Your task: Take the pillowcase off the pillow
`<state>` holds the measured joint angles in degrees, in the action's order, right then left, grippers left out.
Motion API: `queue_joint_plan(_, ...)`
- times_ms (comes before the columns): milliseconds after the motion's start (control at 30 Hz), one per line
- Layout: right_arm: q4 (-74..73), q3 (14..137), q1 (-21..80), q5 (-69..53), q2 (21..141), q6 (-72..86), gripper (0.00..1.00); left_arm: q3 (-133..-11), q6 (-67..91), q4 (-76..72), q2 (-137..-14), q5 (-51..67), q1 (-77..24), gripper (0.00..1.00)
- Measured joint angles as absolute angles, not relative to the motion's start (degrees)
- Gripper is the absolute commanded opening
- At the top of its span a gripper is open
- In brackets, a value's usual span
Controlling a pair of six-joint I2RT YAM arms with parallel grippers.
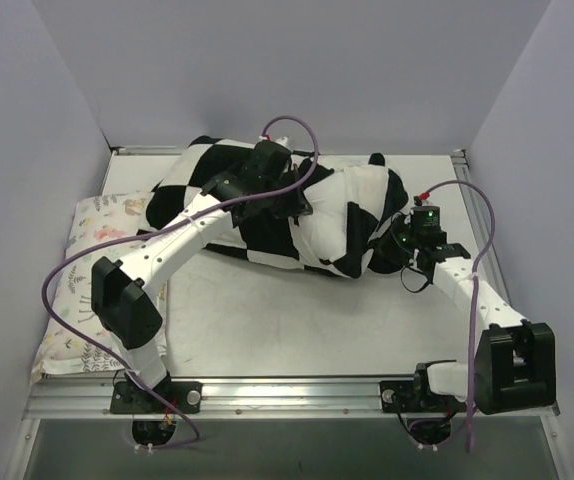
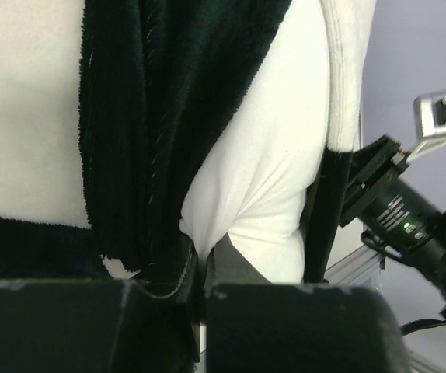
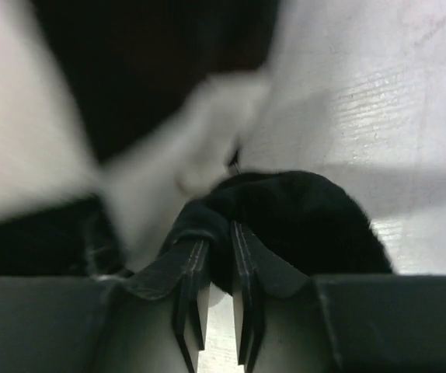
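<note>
Top external: checkerboard black-and-white fabric pillowcase (image 1: 267, 240) lay at 12 o'clock.
Left gripper (image 2: 200, 268) pinched the plump white pillow (image 2: 270, 171); right gripper (image 3: 219, 233), at 3 o'clock, met a black fold, its hold unclear.

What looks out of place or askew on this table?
The checkerboard pillowcase is rumpled and twisted rather than lying flat, and the plain white pillow shows through a gap in it. A separate animal-print pillow lies along the left edge of the table.

Pale grey table (image 1: 287, 320), metal rail (image 1: 297, 385) along near edge. Lying on it: checkered pillowcase (image 1: 267, 240) far centre, pillow (image 2: 262, 171) partly inside; animal-print pillow (image 1: 82, 300) at left edge.
</note>
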<state>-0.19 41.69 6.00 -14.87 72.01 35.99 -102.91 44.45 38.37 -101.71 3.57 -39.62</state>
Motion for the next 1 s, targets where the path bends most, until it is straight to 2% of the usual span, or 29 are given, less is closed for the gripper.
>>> queue_joint_plan(33,-1.41,42.96,6.55,-14.72,72.58,35.18,0.21,-101.65,44.40,37.67,-101.30,3.31,-40.34,0.00)
queue_joint_plan(67,-2.42,43.92,6.74,-14.57,72.97,34.50,0.29,-100.68,44.40,36.88,-101.19,3.11,-40.95,0.00)
queue_joint_plan(133,-4.19,45.10,6.79,-13.80,73.17,33.43,0.39,-99.15,44.47,35.48,-101.23,2.81,-41.89,0.00)
queue_joint_plan(167,-4.99,45.25,6.79,-13.34,72.82,32.99,0.49,-98.59,44.53,35.18,-101.25,2.61,-42.15,0.00)
queue_joint_plan(267,-8.62,45.25,6.94,-11.99,69.80,32.67,0.62,-98.08,44.75,33.93,-101.45,2.11,-42.59,0.00)
queue_joint_plan(400,-12.40,45.28,8.49,-10.98,61.19,33.10,0.71,-98.10,45.01,31.81,-102.63,1.54,-43.09,0.00)
queue_joint_plan(533,-15.55,46.70,14.72,-8.84,53.30,34.11,0.77,-98.19,45.65,30.33,-104.73,1.45,-43.94,0.00)
queue_joint_plan(600,-16.19,47.83,17.37,-7.46,51.90,34.48,0.76,-98.19,45.91,30.00,-105.51,1.45,-44.29,0.00)
queue_joint_plan(667,-16.71,48.75,19.22,-6.22,52.14,34.63,0.70,-98.19,46.09,29.74,-105.95,1.43,-44.58,0.00)
queue_joint_plan(833,-17.04,48.75,20.80,-4.25,57.65,34.72,0.62,-99.13,46.15,29.85,-106.13,0.73,-44.60,0.00)
queue_joint_plan(900,-16.93,47.33,20.78,-3.55,59.86,34.65,0.47,-100.77,46.06,30.57,-106.69,0.23,-44.60,0.00)
queue_joint_plan(933,-16.69,46.57,20.78,-3.36,60.29,34.70,0.30,-101.62,45.98,31.00,-107.11,0.23,-44.60,0.00)
queue_joint_plan(1000,-15.97,45.41,20.75,-3.09,60.23,34.83,0.17,-103.37,45.84,32.27,-108.27,0.23,-44.64,0.00)
